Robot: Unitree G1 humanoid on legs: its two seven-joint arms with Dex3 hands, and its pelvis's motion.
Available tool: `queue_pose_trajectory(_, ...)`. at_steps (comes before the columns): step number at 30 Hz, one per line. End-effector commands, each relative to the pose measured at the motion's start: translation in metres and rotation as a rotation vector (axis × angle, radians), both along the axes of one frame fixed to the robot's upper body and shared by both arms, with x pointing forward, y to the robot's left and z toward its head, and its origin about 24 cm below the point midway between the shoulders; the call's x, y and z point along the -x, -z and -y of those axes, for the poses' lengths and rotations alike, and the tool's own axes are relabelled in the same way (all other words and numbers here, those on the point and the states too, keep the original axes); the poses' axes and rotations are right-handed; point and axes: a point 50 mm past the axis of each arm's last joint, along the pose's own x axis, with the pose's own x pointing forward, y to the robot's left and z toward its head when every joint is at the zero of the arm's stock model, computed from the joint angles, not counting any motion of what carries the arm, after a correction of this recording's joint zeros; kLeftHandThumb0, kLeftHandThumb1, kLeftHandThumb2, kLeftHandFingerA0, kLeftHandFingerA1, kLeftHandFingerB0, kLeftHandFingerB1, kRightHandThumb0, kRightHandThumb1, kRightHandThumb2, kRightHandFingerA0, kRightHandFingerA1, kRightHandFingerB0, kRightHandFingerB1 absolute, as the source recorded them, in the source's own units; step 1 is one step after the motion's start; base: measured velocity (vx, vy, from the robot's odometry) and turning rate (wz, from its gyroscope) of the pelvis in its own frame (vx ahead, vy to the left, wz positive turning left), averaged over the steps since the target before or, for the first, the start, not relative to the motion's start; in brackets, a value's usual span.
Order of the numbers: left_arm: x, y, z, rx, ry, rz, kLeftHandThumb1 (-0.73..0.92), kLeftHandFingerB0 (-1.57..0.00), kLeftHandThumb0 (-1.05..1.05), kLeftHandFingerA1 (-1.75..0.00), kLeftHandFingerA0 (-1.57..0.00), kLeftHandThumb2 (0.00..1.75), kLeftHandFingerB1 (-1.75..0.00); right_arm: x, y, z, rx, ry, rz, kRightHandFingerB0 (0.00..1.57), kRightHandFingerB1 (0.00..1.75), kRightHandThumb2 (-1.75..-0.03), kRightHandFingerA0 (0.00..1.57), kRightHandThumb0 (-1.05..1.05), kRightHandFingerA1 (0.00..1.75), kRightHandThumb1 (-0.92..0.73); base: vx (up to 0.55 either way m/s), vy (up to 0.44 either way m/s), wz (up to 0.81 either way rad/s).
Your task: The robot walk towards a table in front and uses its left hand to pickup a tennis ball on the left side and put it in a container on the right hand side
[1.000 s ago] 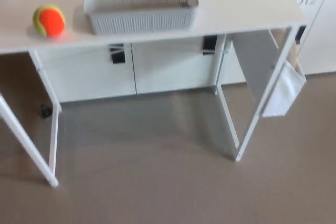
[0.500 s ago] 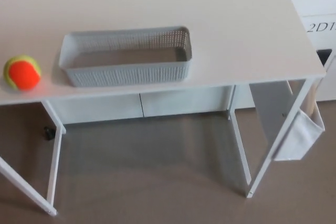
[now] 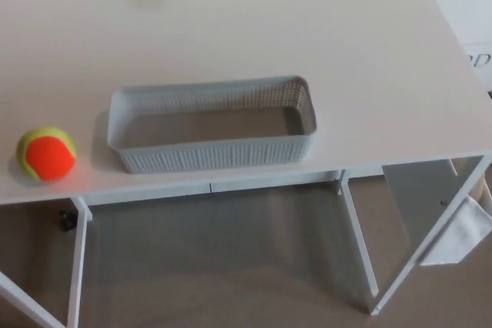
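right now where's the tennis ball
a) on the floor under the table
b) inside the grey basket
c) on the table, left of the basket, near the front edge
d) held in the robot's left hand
c: the tennis ball sits on the white table, apart from the empty grey basket and to its left, near the front edge; no robot hand shows.

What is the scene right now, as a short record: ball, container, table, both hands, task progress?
ball: orange and yellow-green tennis ball, on the table top near its front left edge, apart from the basket
container: grey perforated rectangular basket, upright, empty, right of the ball
table: white table on thin white legs
left hand: not in view
right hand: not in view
progress: ball not yet picked up
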Motion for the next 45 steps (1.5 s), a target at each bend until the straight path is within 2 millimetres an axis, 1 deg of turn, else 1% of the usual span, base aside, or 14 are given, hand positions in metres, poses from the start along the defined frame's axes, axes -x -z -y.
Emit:
queue_pose_trajectory(1, -0.001, -0.001, -0.003, -0.012, 0.018, 0.004, 0.62, -0.33, -0.32, -0.42, -0.52, 0.59, -0.33, 0.000, -0.002, 0.003, 0.011, 0.004, 0.005, 0.47, 0.43, -0.56, 0.70, -0.67, 0.60, -0.51, 0.03, 0.033, 0.06)
queue_pose_trajectory(11, -0.011, -0.001, -0.004, -0.023, 0.021, 0.014, 0.60, -0.33, -0.34, -0.40, -0.50, 0.58, -0.33, -0.011, -0.001, 0.003, 0.034, -0.016, 0.010, 0.46, 0.44, -0.57, 0.70, -0.69, 0.60, -0.54, -0.01, -0.005, 0.01)
queue_pose_trajectory(14, -0.013, -0.002, -0.003, -0.026, 0.030, 0.026, 0.61, -0.34, -0.33, -0.42, -0.57, 0.59, -0.33, -0.013, -0.001, 0.004, 0.034, -0.004, 0.010, 0.44, 0.44, -0.57, 0.68, -0.65, 0.59, -0.53, 0.00, 0.000, 0.00)
queue_pose_trajectory(15, -0.011, -0.003, -0.003, -0.027, 0.038, 0.018, 0.62, -0.34, -0.32, -0.41, -0.56, 0.59, -0.33, -0.010, 0.000, 0.003, 0.031, 0.003, 0.004, 0.38, 0.54, -0.86, 0.64, -0.64, 0.67, -0.40, 0.00, 0.000, 0.00)
queue_pose_trajectory(16, -0.011, -0.003, -0.003, -0.027, 0.041, 0.015, 0.62, -0.34, -0.32, -0.41, -0.56, 0.59, -0.33, -0.008, 0.001, 0.003, 0.030, 0.005, 0.002, 0.38, 0.54, -0.86, 0.64, -0.64, 0.67, -0.40, 0.00, 0.000, 0.00)
queue_pose_trajectory(17, -0.011, -0.003, -0.003, -0.027, 0.044, 0.019, 0.62, -0.34, -0.33, -0.41, -0.54, 0.59, -0.33, -0.009, 0.001, 0.003, 0.027, 0.011, 0.003, 0.46, 0.45, -0.56, 0.68, -0.64, 0.61, -0.53, 0.00, 0.000, 0.00)
queue_pose_trajectory(23, -0.012, -0.004, -0.004, -0.041, 0.052, 0.014, 0.62, -0.34, -0.35, -0.40, -0.51, 0.58, -0.33, -0.012, 0.001, 0.003, 0.043, -0.024, 0.000, 0.44, 0.46, -0.57, 0.69, -0.68, 0.61, -0.55, 0.00, 0.000, 0.00)
queue_pose_trajectory(24, -0.010, -0.003, -0.004, -0.040, 0.048, 0.014, 0.63, -0.35, -0.35, -0.42, -0.55, 0.61, -0.34, -0.010, 0.001, 0.003, 0.046, -0.027, -0.006, 0.39, 0.54, -0.87, 0.63, -0.66, 0.66, -0.41, 0.00, 0.000, 0.00)
queue_pose_trajectory(26, -0.009, -0.003, -0.003, -0.033, 0.046, 0.016, 0.63, -0.34, -0.34, -0.41, -0.53, 0.59, -0.33, -0.009, 0.000, 0.003, 0.049, -0.027, -0.007, 0.39, 0.54, -0.87, 0.63, -0.67, 0.67, -0.41, 0.05, 0.026, 0.01)
queue_pose_trajectory(30, -0.009, -0.003, -0.003, -0.033, 0.046, 0.016, 0.63, -0.34, -0.34, -0.41, -0.53, 0.59, -0.33, -0.009, 0.000, 0.003, 0.050, -0.028, -0.007, 0.39, 0.54, -0.87, 0.63, -0.67, 0.67, -0.41, -0.01, -0.008, 0.05)
queue_pose_trajectory(31, -0.011, -0.003, -0.003, -0.035, 0.048, 0.019, 0.62, -0.35, -0.34, -0.41, -0.51, 0.58, -0.33, -0.012, -0.001, 0.003, 0.056, -0.037, -0.002, 0.44, 0.44, -0.58, 0.68, -0.68, 0.59, -0.56, 0.00, 0.000, 0.00)
queue_pose_trajectory(34, -0.016, -0.004, -0.003, -0.040, 0.051, 0.023, 0.62, -0.35, -0.34, -0.41, -0.51, 0.58, -0.33, -0.016, -0.002, 0.002, 0.065, -0.051, 0.005, 0.44, 0.44, -0.58, 0.68, -0.68, 0.59, -0.56, 0.00, 0.030, -0.01)
queue_pose_trajectory(35, -0.015, -0.004, -0.002, -0.042, 0.051, 0.026, 0.61, -0.36, -0.34, -0.42, -0.53, 0.58, -0.34, -0.015, -0.002, 0.002, 0.067, -0.054, 0.008, 0.38, 0.54, -0.89, 0.64, -0.68, 0.68, -0.42, 0.01, 0.121, -0.10)
queue_pose_trajectory(45, -0.016, -0.005, -0.001, -0.040, 0.060, 0.021, 0.62, -0.36, -0.35, -0.41, -0.53, 0.58, -0.34, -0.016, -0.003, 0.002, 0.080, -0.072, 0.009, 0.37, 0.55, -0.90, 0.63, -0.67, 0.69, -0.44, 0.13, 0.287, 0.00)
